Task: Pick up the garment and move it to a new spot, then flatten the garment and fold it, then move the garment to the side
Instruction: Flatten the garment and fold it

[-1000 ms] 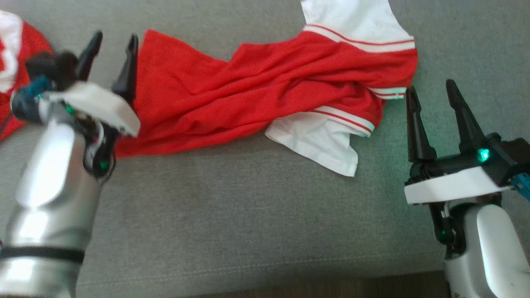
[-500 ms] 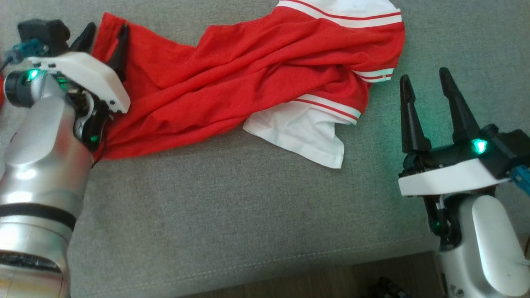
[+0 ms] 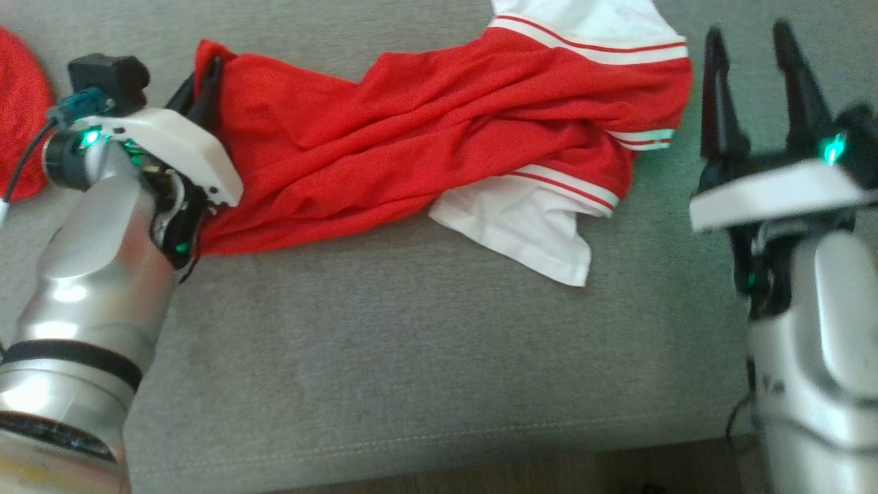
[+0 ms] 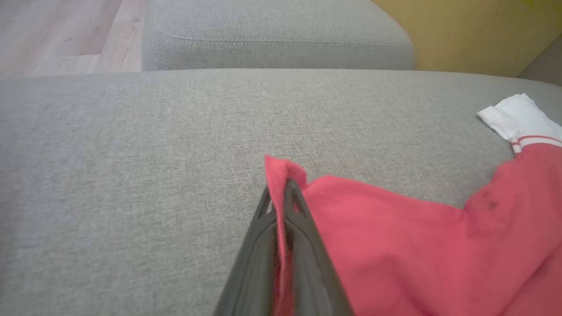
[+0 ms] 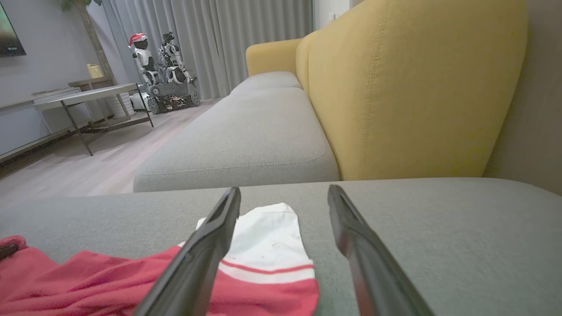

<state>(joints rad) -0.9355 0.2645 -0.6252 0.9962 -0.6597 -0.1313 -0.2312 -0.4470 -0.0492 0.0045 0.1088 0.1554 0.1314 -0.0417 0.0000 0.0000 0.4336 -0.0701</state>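
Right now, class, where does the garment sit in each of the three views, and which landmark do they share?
Head view: garment across the upper middle, its left corner pinched by the left gripper.
Left wrist view: garment at lower right, a corner clamped between the fingers at centre.
Right wrist view: garment at bottom left, white sleeve seen through the open right gripper.
Shared landmark: the grey cushion beneath it.

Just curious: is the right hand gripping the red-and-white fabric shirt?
No, the right hand stands open, fingers apart, beside the red-and-white fabric shirt.
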